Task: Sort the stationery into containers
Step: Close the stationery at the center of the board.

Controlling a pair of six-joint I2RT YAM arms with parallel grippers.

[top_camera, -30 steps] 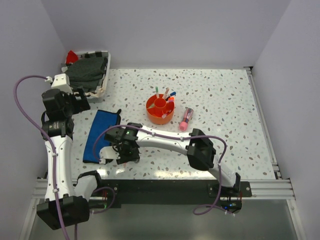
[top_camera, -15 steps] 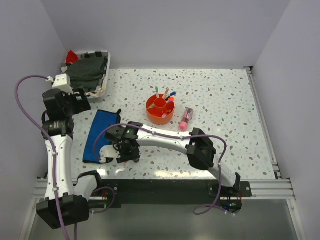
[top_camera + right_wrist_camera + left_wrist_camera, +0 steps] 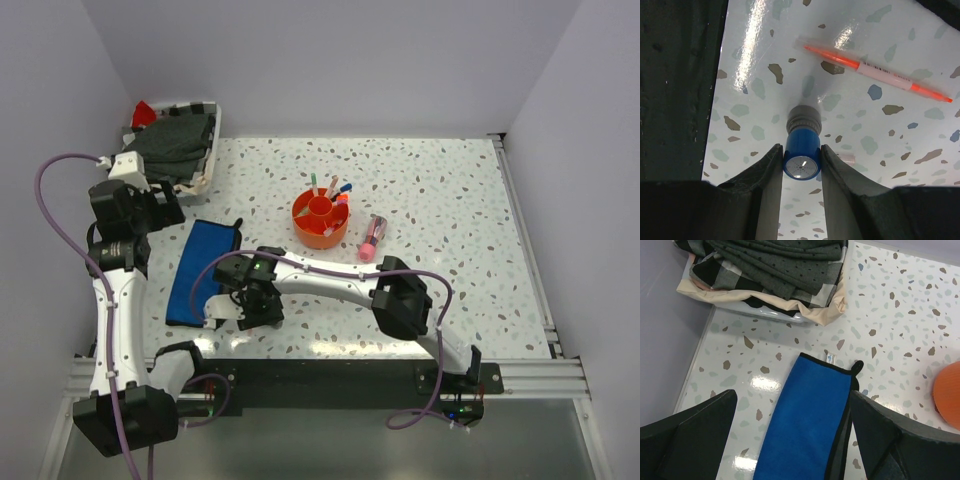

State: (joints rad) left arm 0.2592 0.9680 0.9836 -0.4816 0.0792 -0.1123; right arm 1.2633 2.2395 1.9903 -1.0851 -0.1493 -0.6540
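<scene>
My right gripper (image 3: pixel 801 166) is shut on a small blue cylinder (image 3: pixel 801 150) with a grey threaded end, held just above the speckled table. A thin orange pen (image 3: pixel 875 72) lies on the table beyond it. In the top view the right gripper (image 3: pixel 254 302) hangs beside the near end of the flat blue pouch (image 3: pixel 203 268), and the cylinder is hidden under it. My left gripper (image 3: pixel 792 396) stands open high above the pouch (image 3: pixel 807 425). The orange organiser (image 3: pixel 320 220) holds several pens. A fat pink tube (image 3: pixel 372 238) lies right of it.
A white tray of dark folded cloth (image 3: pixel 175 145) sits at the back left corner, also in the left wrist view (image 3: pixel 770 275). A small pale eraser-like piece (image 3: pixel 846 159) lies near the cylinder. The organiser's rim (image 3: pixel 947 400) shows at the left wrist view's right edge.
The right gripper with the blue cylinder has stayed almost in place. The left arm has drifted a little. Both grips are unchanged.
</scene>
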